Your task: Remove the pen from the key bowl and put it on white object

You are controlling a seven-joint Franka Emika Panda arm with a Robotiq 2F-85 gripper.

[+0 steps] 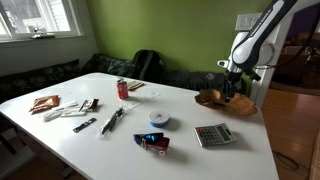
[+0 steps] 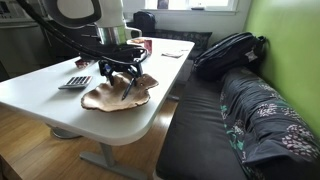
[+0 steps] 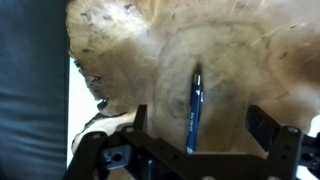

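The brown wooden key bowl (image 1: 215, 99) sits at the far right end of the white table and also shows in an exterior view (image 2: 118, 93). In the wrist view a blue pen (image 3: 194, 108) lies in the bowl (image 3: 130, 55). My gripper (image 3: 199, 130) is open, its two fingers either side of the pen's near end, just above the bowl. It hangs over the bowl in both exterior views (image 1: 233, 88) (image 2: 121, 76). The small round white object (image 1: 159, 118) with a bluish patch lies mid-table, well apart from the bowl.
A grey calculator (image 1: 213, 135) lies near the bowl, also in an exterior view (image 2: 76, 82). A red can (image 1: 123, 89), a brown wrapper (image 1: 153, 143), pens and packets (image 1: 72, 112) lie on the table's left. A dark sofa with a backpack (image 2: 225, 52) stands beside the table.
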